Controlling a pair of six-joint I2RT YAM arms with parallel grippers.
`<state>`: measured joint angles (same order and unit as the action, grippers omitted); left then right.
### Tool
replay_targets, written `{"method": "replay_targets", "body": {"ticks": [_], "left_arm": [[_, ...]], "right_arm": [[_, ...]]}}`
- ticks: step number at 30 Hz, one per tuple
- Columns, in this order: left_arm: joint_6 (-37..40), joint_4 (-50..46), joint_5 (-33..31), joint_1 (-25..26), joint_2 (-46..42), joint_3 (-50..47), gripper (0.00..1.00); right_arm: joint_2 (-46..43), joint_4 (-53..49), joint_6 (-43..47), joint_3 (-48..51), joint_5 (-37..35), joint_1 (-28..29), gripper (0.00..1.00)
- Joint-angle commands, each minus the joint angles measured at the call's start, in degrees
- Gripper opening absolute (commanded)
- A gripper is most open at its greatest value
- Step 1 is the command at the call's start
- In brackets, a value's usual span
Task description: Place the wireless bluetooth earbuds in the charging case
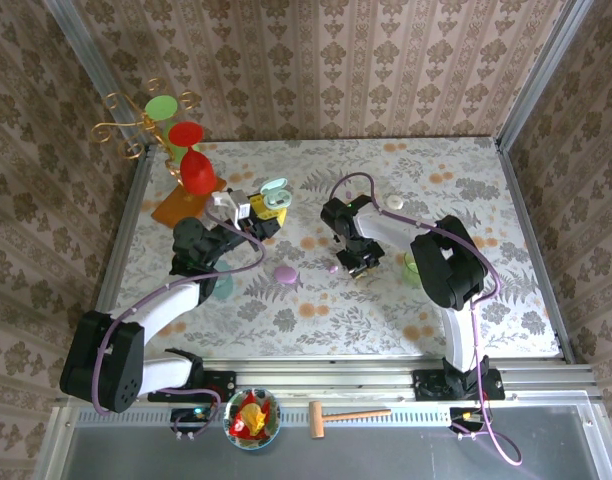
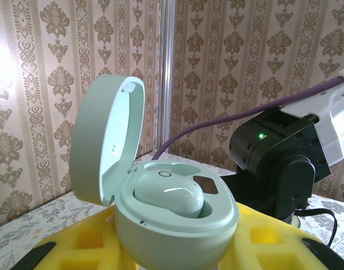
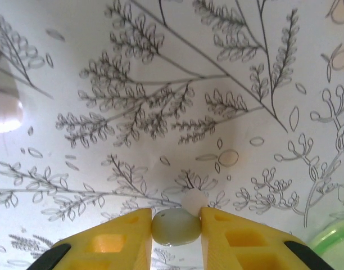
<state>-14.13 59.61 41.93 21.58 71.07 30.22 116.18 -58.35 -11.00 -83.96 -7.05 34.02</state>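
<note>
The mint-green charging case (image 2: 177,225) sits upright between the yellow fingers of my left gripper (image 2: 175,253), which is shut on it. Its lid (image 2: 104,140) stands open. One pale green earbud (image 2: 169,194) lies seated in the case. From above, the case (image 1: 274,195) and left gripper (image 1: 262,208) are at the table's back middle. My right gripper (image 3: 176,225) is shut on a second pale green earbud (image 3: 173,230) just above the floral tablecloth, and its white tip (image 3: 193,199) pokes out. A tiny lilac bud (image 1: 332,268) lies just left of the right gripper (image 1: 358,264).
A lilac oval case (image 1: 285,273) lies between the arms. A green cup (image 1: 411,268) stands right of the right gripper, with its rim (image 3: 332,247) close to the right finger. Red and green goblets (image 1: 196,170) stand back left. A white disc (image 1: 395,202) lies behind the right arm.
</note>
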Motion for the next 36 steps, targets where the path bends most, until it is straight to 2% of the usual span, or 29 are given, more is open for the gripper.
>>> {"method": "replay_targets", "body": {"ticks": [1, 12, 16, 27, 36], "left_arm": [[0.73, 2.20, -0.41, -0.49, -1.02, -0.42, 0.30], [0.53, 2.06, -0.28, -0.49, -0.84, -0.07, 0.30], [0.33, 2.43, -0.22, -0.40, -0.41, 0.27, 0.30], [0.86, 1.27, -0.12, -0.31, -0.95, 0.54, 0.30], [0.22, 2.35, 0.27, -0.05, 0.31, 1.42, 0.30]], "right_arm": [[1.36, 2.00, -2.09, -0.36, -0.53, -0.45, 0.29], [-3.11, 5.42, -0.65, 1.49, 2.34, -0.88, 0.49], [-1.42, 5.28, -0.27, 0.60, 4.94, -1.32, 0.55], [-1.89, 5.08, -0.75, 5.65, 4.47, -1.41, 0.55], [-4.77, 5.31, -2.87, 8.04, 6.43, -1.14, 0.43]]}}
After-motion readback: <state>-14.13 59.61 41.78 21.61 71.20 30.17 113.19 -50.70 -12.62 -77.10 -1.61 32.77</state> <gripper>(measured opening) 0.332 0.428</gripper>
